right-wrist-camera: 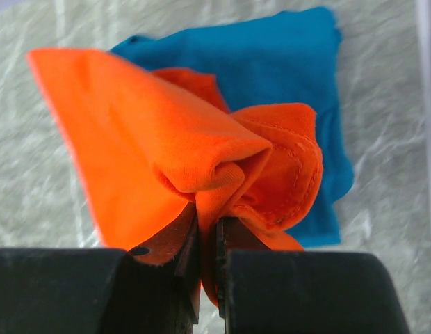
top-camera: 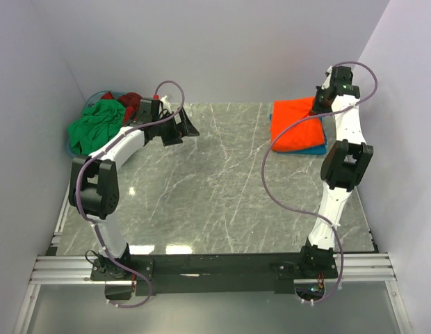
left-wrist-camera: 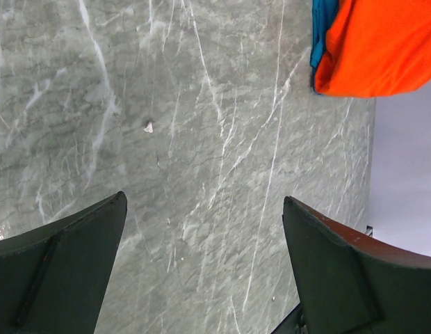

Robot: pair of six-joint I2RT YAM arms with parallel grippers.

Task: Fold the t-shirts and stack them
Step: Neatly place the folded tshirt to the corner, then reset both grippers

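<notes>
now orange t-shirt [right-wrist-camera: 167, 146] pinched in right hand [right-wrist-camera: 207, 243].

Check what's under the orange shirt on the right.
A teal blue t-shirt lies flat under the orange t-shirt; part of it shows past the orange. The right gripper pinches an orange fold. The rest of the teal, and anything else below, is covered.

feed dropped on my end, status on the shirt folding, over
Right gripper shut on bright orange cloth t-shirt, over folded teal blue t-shirt. Left gripper open, empty, above grey marbled table. Green t-shirt and dark red t-shirt heaped far left. Nothing blocking.
</notes>
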